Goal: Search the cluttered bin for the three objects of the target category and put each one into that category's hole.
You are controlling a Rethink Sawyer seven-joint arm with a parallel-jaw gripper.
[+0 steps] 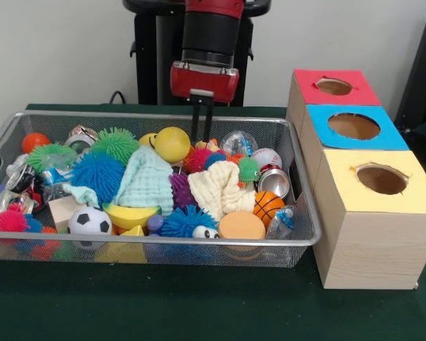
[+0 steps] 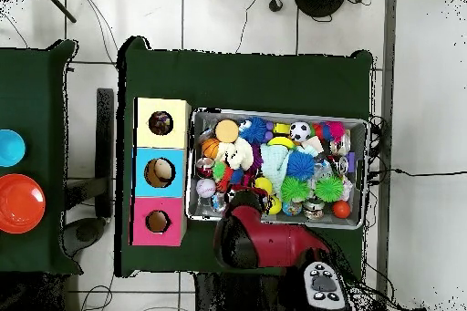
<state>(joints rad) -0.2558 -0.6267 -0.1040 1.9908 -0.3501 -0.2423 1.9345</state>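
The bin (image 1: 302, 240), a shallow wire-mesh basket, sits on the green-covered table (image 1: 199, 305) with its long axis running side to side in the front view, parallel to the table's near edge, and it is heaped with toys. Beside its right short end in that view stand three wooden boxes in a row running away toward the table's far edge; the nearest has the yellow top, and the hole (image 1: 381, 179) in it opens straight upward. The blue-topped box (image 1: 353, 126) and red-topped box (image 1: 334, 87) follow behind it. The gripper (image 1: 201, 122) hangs tilted over the bin's far rim, its two dark fingers pointing down at a slant, close together with nothing between them. The crumpled wads can be picked out with certainty among the clutter. A mint waffle towel (image 1: 148, 181) and a cream waffle towel (image 1: 214, 190) lie near the bin's middle, with an orange disc (image 1: 241, 226) by the near rim.
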